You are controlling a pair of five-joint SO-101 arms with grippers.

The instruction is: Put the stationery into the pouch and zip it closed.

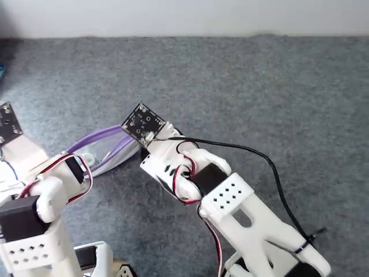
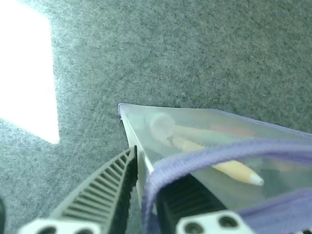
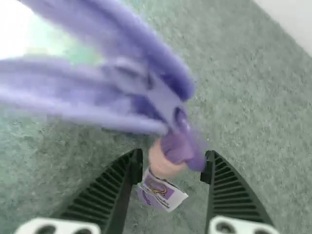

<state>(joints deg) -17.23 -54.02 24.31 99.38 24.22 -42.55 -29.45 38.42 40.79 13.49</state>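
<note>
High view: the pouch (image 1: 109, 147), translucent with a purple zip edge, is seen at the left of centre on the grey carpeted surface (image 1: 259, 86), lying between the two arms. The left arm (image 1: 40, 196) is placed at the lower left of the frame, and the right arm (image 1: 225, 196) reaches in from the lower right, its wrist set over the pouch's right end. A white strip of wall (image 1: 184, 17) is shown along the top edge.

In the left wrist view, the left gripper (image 2: 146, 170) is found at the bottom centre, narrowed down on the pouch's wall. One ribbed finger is kept outside the pouch, the other is seen dark through the clear material, and the purple zip edge (image 2: 219, 151) is draped over the inner one. A yellowish pencil (image 2: 229, 168) with a pale tip is seen inside the pouch, at the right of centre, with other stationery shown only as faint shapes beside it.

In the right wrist view, the right gripper (image 3: 173, 158) is seen at the bottom centre with its jaws partly spread. The purple zip pull (image 3: 183, 146) is framed between the fingertips, with a small printed tag (image 3: 161, 190) hung below it. Whether the pull is pressed by the fingers cannot be told.
</note>
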